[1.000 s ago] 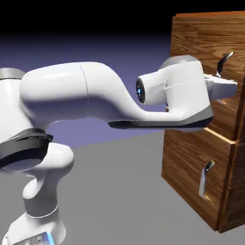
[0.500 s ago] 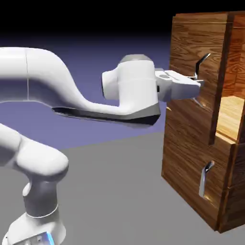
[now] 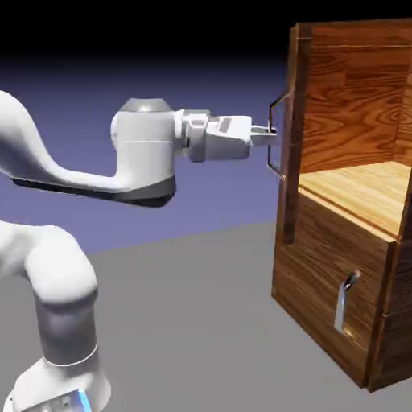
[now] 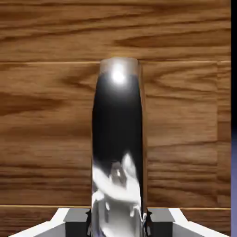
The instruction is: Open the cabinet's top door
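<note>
Cabinet: one, reddish-brown wood-grain cabinet [image 3: 354, 96], filled the right side of the exterior view, its right part cut off by the frame.
Top door: one, top door [image 3: 293, 121], swung open and seen nearly edge-on, right of centre in the upper half of the exterior view.
Handles: two; the long curved silver handle [image 3: 270, 154] was on the top door's left-facing side, and the shorter lower handle [image 3: 341, 306] was on the lower panel [image 3: 322, 249], lower right of the frame.
Lower panel: one, closed beneath the compartment.
Jaws: the gripper's [image 3: 272, 135] two fingertips [image 4: 77, 222] were pinching the long curved silver handle, which stood between them at the bottom of the hand view.
Arm: one white Franka Panda arm [image 3: 145, 153], reaching from the left of the exterior view to that handle.
Edges: the top door's lower end overlapped the lower panel's left part in the exterior view; in the hand view its side edge ran down the far right, with a dark and blue-violet strip beyond.
Open room: the upper compartment, with its pale wood floor [image 3: 358, 189], lay exposed right of the door; grey ground [image 3: 201, 282] showed below the wrist, between arm base and cabinet.
</note>
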You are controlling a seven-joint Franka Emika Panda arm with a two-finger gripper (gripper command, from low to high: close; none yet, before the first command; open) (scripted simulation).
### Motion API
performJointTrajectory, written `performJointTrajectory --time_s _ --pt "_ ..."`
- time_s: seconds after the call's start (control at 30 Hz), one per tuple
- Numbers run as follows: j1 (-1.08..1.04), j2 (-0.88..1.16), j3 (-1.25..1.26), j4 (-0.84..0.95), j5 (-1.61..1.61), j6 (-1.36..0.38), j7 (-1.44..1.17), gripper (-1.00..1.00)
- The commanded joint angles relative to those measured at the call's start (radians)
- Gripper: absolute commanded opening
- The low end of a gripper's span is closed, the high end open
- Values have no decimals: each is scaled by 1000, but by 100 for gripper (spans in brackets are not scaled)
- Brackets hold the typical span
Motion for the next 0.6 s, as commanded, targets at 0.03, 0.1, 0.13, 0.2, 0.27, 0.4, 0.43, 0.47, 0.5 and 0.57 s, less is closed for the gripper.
performJointTrajectory --time_s 0.03,0.1,0.13,0.2,0.27,0.4,0.43,0.47,0.5,0.57 --pt "-16 -36 66 -30 88 -55 -33 -100" --pt "-24 -70 133 -54 175 -115 -62 -100" --pt "-25 -85 167 -64 219 -147 -75 -100" --pt "-24 -110 239 -79 306 -215 -98 -100" --pt "-20 -128 311 -86 389 -285 -116 -100" --pt "-10 -137 456 -77 543 -428 -135 -100" --pt "-9 -134 492 -71 579 -465 -137 -100" --pt "-9 -129 528 -62 614 -501 -138 -100" --pt "-10 -123 565 -52 648 -538 -139 -100" --pt "-16 -104 637 -25 715 -611 -138 -100"
